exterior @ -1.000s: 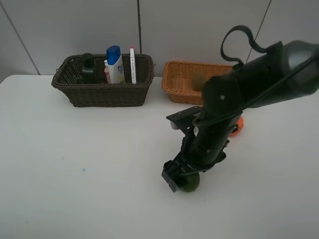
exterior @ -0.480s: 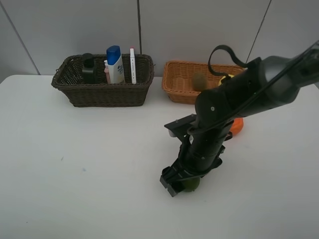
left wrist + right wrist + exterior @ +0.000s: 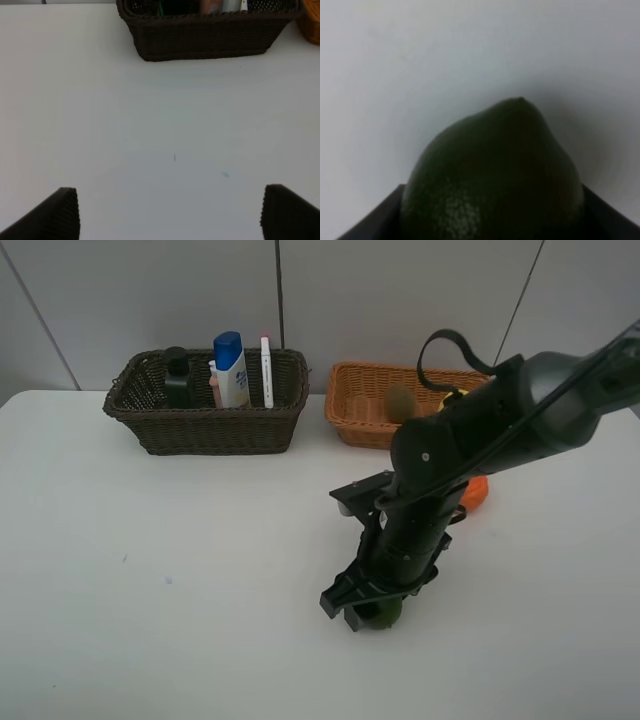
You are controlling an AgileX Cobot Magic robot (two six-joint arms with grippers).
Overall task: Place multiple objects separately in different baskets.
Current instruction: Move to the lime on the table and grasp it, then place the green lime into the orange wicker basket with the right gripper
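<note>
1. A plain white worktop (image 3: 150,580) fills most of the scene.
2. Behind it stands a pale grey panelled wall (image 3: 400,300) with dark vertical seams.
3. Small faint specks mark the worktop.

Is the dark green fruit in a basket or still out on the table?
Out: the dark green fruit lies on the table, between the right end effector fingers.

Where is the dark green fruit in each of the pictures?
Exterior high: the dark green fruit sits low on the white table, mostly hidden under the right gripper.
Left wrist: not in it; only the dark brown basket and table show.
Right wrist: it fills the lower middle, between the gripper's dark fingers.
Shared landmark: the white table.
</note>
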